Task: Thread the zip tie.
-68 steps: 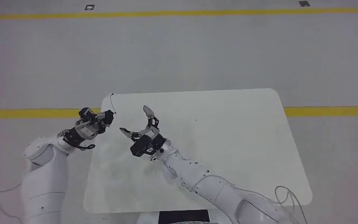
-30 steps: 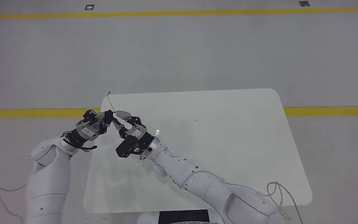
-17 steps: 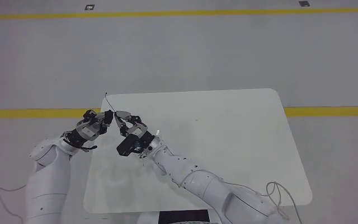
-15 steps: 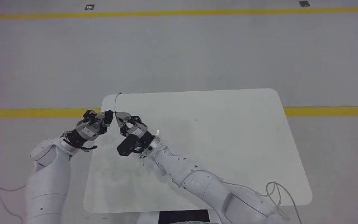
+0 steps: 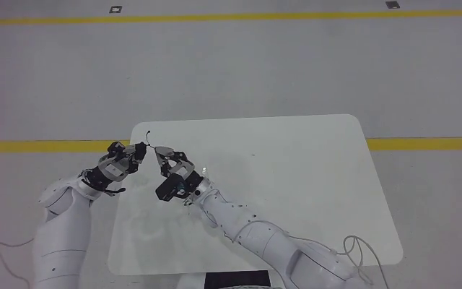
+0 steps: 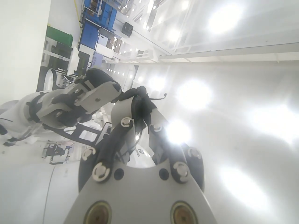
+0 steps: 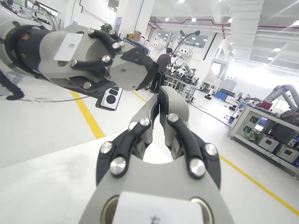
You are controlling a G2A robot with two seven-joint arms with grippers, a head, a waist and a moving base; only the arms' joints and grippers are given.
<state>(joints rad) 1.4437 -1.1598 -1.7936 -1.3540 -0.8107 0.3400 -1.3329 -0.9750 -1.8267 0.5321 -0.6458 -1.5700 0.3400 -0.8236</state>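
Just beyond the left claw (image 6: 140, 99), which is clamped on the zip tie (image 6: 160, 97), the thin tail curls free. Right claw (image 7: 159, 95), tips pressed together, sits just beside it above the worktop (image 5: 238, 144) corner. Threading well likely means holding the head steady and feeding the tail in squarely and slowly.

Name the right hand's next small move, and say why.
Probably draw the right hand slightly further from the left to pull the zip tie: the left hand pinches the tie, its tip curls out free, and the right hand sits shut beside it, the tie in its grip too.
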